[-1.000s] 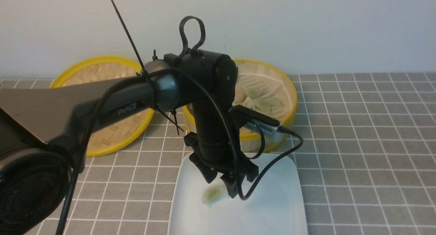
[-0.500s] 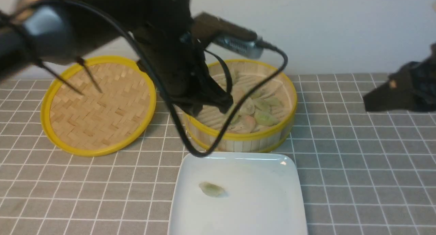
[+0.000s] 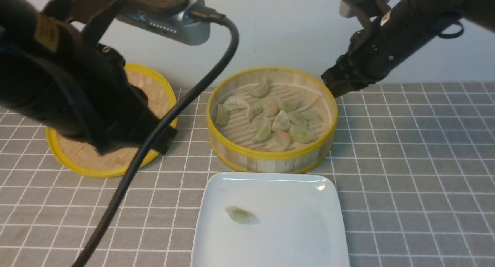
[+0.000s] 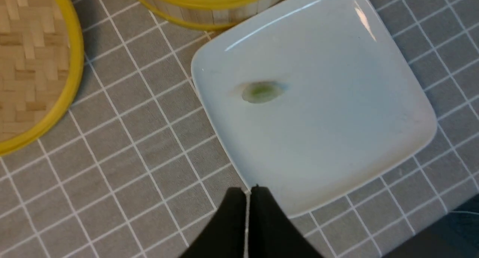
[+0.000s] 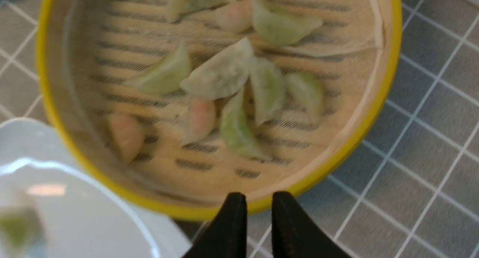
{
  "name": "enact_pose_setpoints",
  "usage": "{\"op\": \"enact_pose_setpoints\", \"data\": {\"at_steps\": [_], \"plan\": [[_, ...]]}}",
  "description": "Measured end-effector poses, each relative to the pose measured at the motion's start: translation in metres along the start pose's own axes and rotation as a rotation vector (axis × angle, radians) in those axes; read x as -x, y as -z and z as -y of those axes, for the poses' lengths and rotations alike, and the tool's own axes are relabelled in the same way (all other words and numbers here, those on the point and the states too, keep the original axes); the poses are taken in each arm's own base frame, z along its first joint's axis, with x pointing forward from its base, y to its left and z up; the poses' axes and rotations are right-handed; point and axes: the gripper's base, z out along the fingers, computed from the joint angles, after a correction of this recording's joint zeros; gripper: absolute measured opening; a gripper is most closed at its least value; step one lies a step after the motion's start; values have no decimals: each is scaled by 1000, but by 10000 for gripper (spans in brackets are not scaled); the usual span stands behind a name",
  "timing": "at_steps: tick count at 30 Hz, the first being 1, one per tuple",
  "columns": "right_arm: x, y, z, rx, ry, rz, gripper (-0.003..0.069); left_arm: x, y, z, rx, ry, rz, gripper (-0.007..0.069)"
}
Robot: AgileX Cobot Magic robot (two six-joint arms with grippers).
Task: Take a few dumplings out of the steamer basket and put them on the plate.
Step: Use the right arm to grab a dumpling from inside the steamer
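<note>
**Front and wrist views.** The steamer basket (image 3: 270, 160), round bamboo with yellow rims, stands uncovered at the back centre of the grey, white-gridded tabletop (image 3: 406, 162). About a dozen dumplings (image 3: 281, 120) lie on its slatted floor. Most are pale green and a few are pinkish, and several touch one another in a loose cluster.

The white plate (image 3: 301, 236) sits just in front of the basket. A single green dumpling (image 3: 240, 214) rests on the plate's left half, clear of the raised edge. The woven lid (image 3: 96, 164) lies flat to the left of the basket, partly hidden by the left arm.

**Left gripper** (image 4: 247, 192) — raised above the table, with its tips seen over the plate's edge in the wrist view. The jaws are pressed together and hold nothing. A thick black cable (image 3: 154, 143) trails down from this arm's wrist camera (image 3: 166, 23).

**Right gripper** (image 5: 259, 198) — held in the air beside the basket's far right rim. Its fingers are drawn together with only a narrow slit between them, and nothing is held. Its wrist view looks down into the basket.
</note>
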Motion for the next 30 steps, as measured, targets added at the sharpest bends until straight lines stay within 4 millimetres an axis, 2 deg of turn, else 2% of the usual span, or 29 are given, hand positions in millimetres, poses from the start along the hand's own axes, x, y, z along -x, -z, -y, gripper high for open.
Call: {"op": "enact_pose_setpoints", "data": {"at_steps": [6,11,26,30], "plan": [[17,-69,15,-5,4,-38,241,-12,18,0,-12,1,49,-5],[20,-110,27,-52,39,-70,314,-18,30,0,-15,-1,83,-5],[12,-144,27,-52,108,-122,324,-20,32,0,-15,-2,87,-5],[11,-150,22,-66,129,-137,260,-20,32,0,-15,-2,87,-5]]}}
